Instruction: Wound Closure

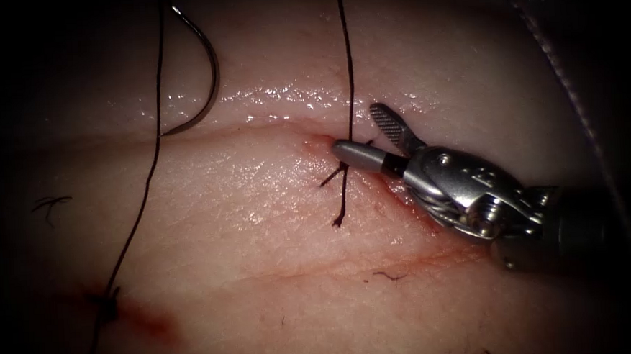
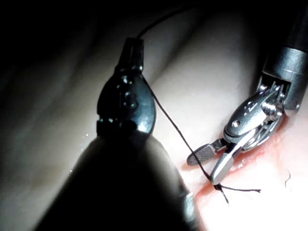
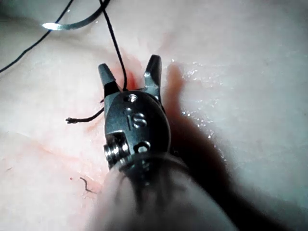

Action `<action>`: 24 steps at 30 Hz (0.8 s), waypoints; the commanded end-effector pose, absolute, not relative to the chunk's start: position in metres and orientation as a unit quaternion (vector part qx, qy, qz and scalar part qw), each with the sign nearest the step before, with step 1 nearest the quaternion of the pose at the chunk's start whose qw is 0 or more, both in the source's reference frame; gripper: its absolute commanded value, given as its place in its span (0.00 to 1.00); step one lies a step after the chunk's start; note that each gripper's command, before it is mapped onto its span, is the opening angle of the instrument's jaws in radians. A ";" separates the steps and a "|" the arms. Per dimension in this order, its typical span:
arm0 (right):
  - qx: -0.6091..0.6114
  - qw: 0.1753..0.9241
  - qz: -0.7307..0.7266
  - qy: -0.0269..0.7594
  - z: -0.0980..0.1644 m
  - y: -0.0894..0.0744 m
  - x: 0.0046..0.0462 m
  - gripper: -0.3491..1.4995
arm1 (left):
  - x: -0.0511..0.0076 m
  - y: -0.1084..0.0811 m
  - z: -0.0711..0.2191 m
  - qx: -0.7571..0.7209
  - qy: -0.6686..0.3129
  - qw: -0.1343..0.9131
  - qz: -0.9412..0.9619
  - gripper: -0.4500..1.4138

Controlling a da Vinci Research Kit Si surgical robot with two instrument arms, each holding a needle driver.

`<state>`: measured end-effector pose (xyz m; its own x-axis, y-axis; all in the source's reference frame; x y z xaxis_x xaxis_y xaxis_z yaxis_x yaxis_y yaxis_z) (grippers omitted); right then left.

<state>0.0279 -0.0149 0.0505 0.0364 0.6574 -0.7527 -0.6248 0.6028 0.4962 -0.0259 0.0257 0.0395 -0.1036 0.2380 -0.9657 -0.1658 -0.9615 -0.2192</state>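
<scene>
Your right tool (image 1: 360,135) sits at the knot (image 1: 342,170) on the cut (image 1: 255,126), its jaws parted, one on each side of the taut strand of thread (image 1: 348,67) that rises from the knot. The jaws grip nothing; the strand passes between them without being clamped, which your right wrist view confirms (image 3: 130,77). A short cut end of thread (image 1: 339,215) trails from the knot across the tissue (image 1: 260,223), with a second small tail beside it.

Your left tool (image 2: 132,53) has its jaws clenched on the thread, holding the strand stretched tight from its tip down to the knot (image 2: 217,185).

The needle (image 1: 206,75) lies free on the tissue, well to the left of the knot and on the far side of the cut. Neither tool holds it, and it is not in the tissue; its tip rests close to the cut line. A second length of thread (image 1: 152,149) runs past the needle, away from the knot, to an earlier stitch (image 1: 107,299) that has red fluid (image 1: 150,319) beside it. Red fluid also tints the cut around the knot.
</scene>
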 end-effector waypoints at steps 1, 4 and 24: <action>0.020 0.723 0.435 0.536 0.051 -0.015 0.0298 0.83 | -0.0264 0.026 0.040 -0.656 -0.025 0.134 0.743 0.00; 0.021 0.727 0.428 0.537 0.051 -0.015 0.0303 0.83 | -0.0266 0.026 0.039 -0.656 -0.025 0.135 0.742 0.00; 0.013 0.745 0.396 0.537 0.050 -0.013 0.0333 0.84 | -0.0280 0.025 0.039 -0.659 -0.020 0.133 0.740 0.00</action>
